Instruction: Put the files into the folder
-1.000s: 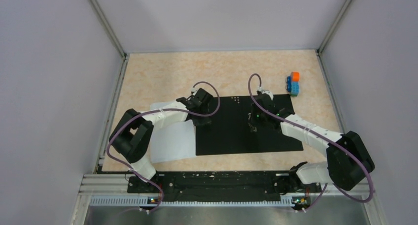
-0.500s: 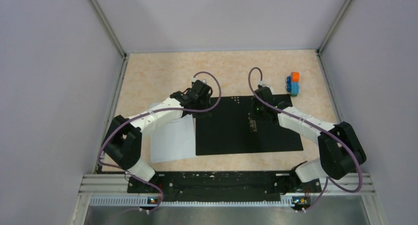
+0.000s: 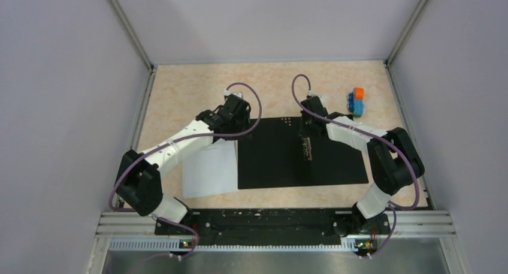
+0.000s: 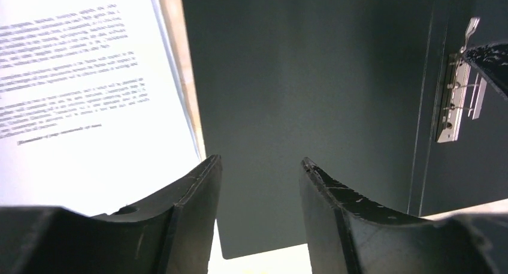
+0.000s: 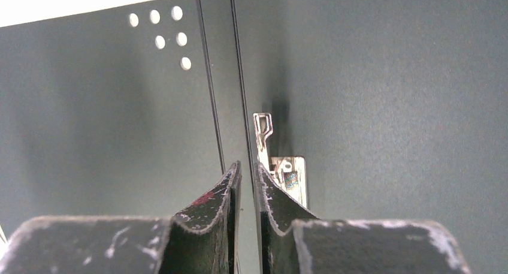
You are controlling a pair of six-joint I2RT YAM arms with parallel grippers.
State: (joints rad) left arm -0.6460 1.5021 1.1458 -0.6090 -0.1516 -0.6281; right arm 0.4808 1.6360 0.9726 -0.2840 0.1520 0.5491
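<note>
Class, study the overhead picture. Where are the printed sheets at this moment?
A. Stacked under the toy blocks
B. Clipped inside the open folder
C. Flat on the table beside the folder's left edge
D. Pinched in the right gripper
C: the files lie flat on the table just left of the open folder, whose black inside holds no paper.
</note>
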